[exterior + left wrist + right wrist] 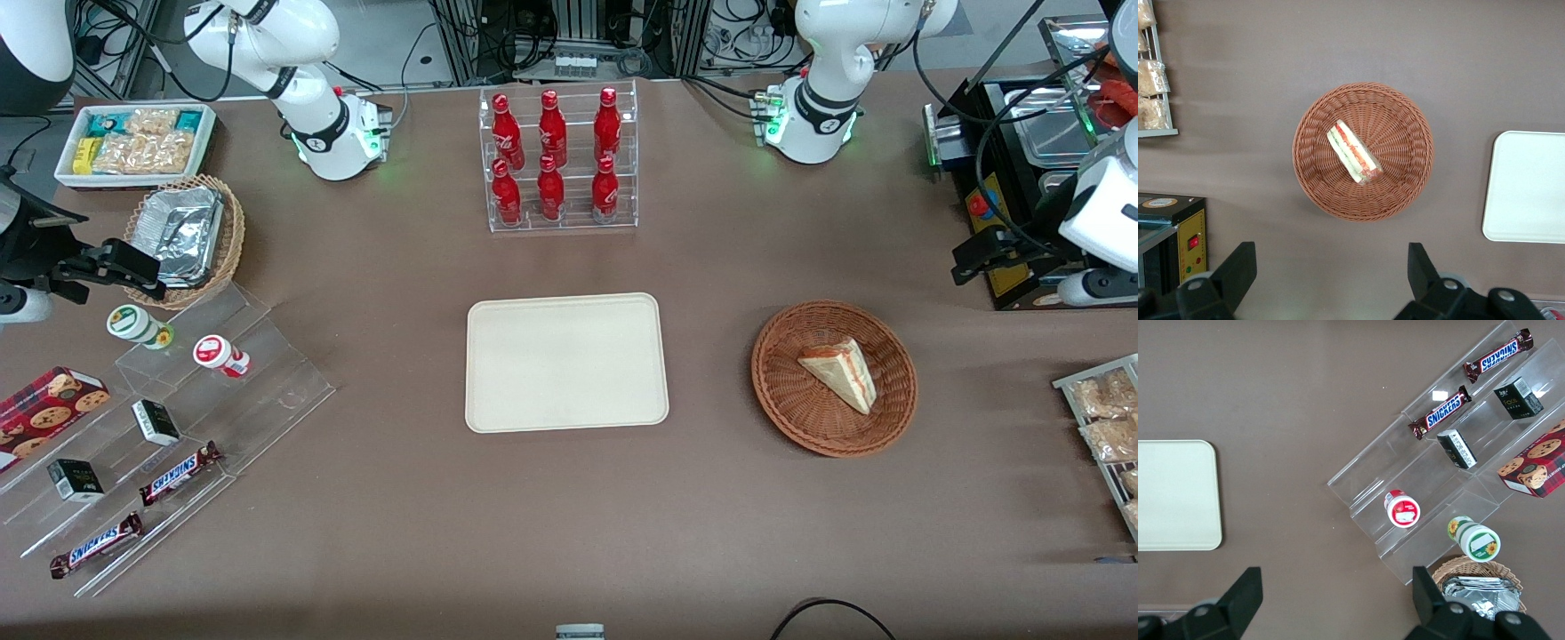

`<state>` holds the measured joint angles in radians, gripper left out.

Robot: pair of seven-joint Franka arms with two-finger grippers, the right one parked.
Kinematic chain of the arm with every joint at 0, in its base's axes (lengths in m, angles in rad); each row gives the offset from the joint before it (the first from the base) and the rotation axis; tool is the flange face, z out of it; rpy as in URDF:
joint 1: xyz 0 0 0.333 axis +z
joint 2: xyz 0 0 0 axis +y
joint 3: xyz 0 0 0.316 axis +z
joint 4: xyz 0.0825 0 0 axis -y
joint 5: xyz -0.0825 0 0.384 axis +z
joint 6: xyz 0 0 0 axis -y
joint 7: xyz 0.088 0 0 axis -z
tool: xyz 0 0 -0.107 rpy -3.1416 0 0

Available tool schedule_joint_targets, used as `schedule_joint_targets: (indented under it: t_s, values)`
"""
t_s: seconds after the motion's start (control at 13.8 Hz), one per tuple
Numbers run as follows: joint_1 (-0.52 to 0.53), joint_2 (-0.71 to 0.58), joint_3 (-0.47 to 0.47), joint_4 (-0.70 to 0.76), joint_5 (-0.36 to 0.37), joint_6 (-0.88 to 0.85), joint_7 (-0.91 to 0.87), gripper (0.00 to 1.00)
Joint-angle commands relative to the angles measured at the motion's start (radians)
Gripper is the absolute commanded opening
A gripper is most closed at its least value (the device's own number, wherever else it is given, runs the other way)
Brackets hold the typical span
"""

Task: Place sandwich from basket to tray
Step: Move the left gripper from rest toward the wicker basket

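The sandwich (840, 372) (1353, 153), a pale bread wedge with red and green filling along its edge, lies on its side in the round reddish-brown wicker basket (773, 391) (1318, 180). The cream-white tray (566, 363) (1528, 187) lies bare at the table's middle, beside the basket toward the parked arm's end. My gripper (967, 260) (1330, 267) hangs high above the table, apart from the basket, a little farther from the front camera and toward the working arm's end. Its fingers (1238, 267) stand wide open with only bare table between them.
A clear rack of red bottles (558, 160) stands farther from the front camera than the tray. A black machine (1005, 178) (1171, 240) and a wire rack of bagged snacks (1107, 427) (1151, 80) sit at the working arm's end. Acrylic steps with candy bars (178, 427) are at the parked arm's end.
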<state>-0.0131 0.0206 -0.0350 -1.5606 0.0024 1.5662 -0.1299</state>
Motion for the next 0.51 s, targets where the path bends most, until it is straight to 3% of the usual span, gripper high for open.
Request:
schedule_joint_targets:
  t_s: [0.0, 0.44]
  values:
    - [0.010, -0.011, -0.011, 0.005, -0.007, -0.020, 0.016, 1.00]
    - [0.009, 0.004, -0.013, -0.047, 0.007, 0.032, 0.003, 1.00]
